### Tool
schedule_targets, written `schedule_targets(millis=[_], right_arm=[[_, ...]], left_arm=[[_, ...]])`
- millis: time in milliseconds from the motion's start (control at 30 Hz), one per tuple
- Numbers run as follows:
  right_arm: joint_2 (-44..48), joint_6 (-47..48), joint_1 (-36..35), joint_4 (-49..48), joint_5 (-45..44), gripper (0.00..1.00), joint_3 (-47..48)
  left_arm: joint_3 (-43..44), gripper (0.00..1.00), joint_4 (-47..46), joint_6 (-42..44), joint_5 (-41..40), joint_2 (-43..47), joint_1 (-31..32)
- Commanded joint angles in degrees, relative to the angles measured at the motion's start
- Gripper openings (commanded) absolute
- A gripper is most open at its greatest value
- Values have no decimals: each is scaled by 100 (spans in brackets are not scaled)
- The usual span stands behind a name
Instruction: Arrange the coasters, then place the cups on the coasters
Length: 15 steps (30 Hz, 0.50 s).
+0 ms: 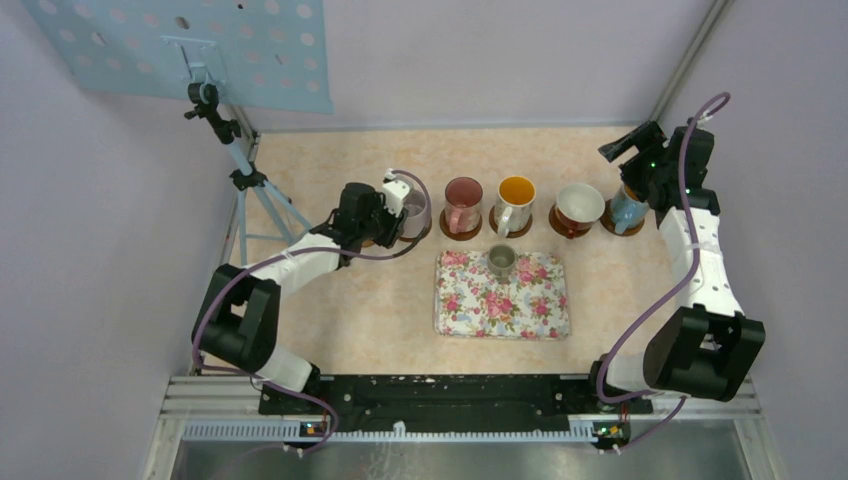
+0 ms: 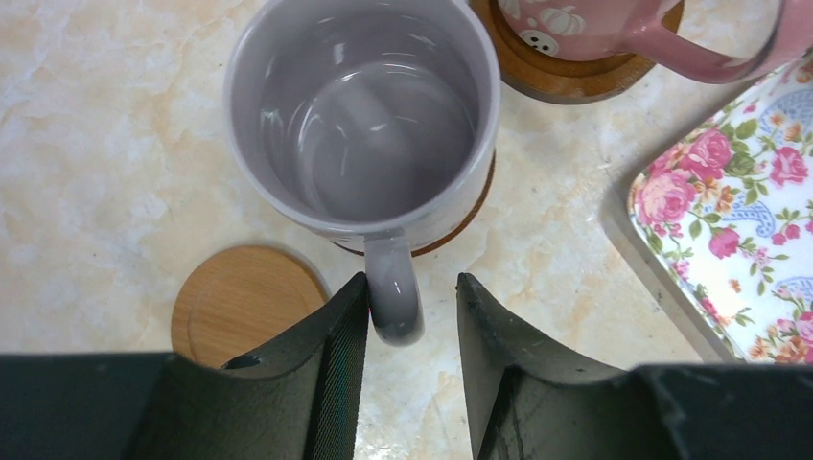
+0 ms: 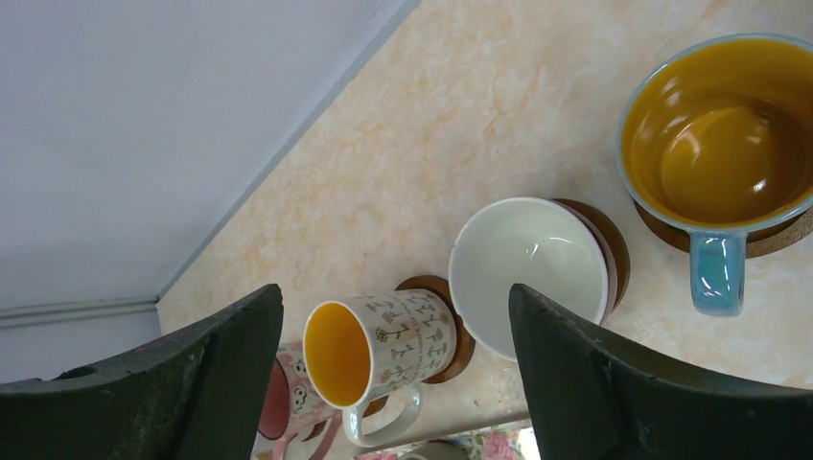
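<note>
In the top view five cups stand in a row on brown coasters: pale lavender (image 1: 415,212), pink (image 1: 463,203), white with orange inside (image 1: 516,200), wide white (image 1: 580,205) and light blue (image 1: 628,210). A small grey-green cup (image 1: 501,260) stands on the floral tray (image 1: 500,310). My left gripper (image 2: 412,280) is open around the lavender cup's handle (image 2: 393,297); the left finger touches it and the right finger stands apart. That cup (image 2: 364,115) rests on a coaster (image 2: 472,213), and a bare coaster (image 2: 244,302) lies beside it. Above the blue cup my right gripper (image 1: 625,150) hangs open and empty.
A camera tripod (image 1: 245,180) stands at the back left by the wall. The floral tray's edge (image 2: 652,259) lies just right of my left gripper. Walls close the table at the back and on both sides.
</note>
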<state>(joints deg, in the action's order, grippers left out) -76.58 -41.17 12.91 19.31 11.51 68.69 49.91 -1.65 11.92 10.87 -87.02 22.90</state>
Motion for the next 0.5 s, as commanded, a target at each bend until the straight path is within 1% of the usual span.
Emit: schedule_targets(millis=[0,367,467], right_arm=[[75,-35,-7,-244,28,86,62],[160,10,-7,-187,19,86,56],[173,6,-7,-197,20,86,49]], left_arm=[[-73,44,-20,-55,147,251,171],[26,42,-134,-247,-32,-45,215],[74,39,-129,-229,-29,-98,209]])
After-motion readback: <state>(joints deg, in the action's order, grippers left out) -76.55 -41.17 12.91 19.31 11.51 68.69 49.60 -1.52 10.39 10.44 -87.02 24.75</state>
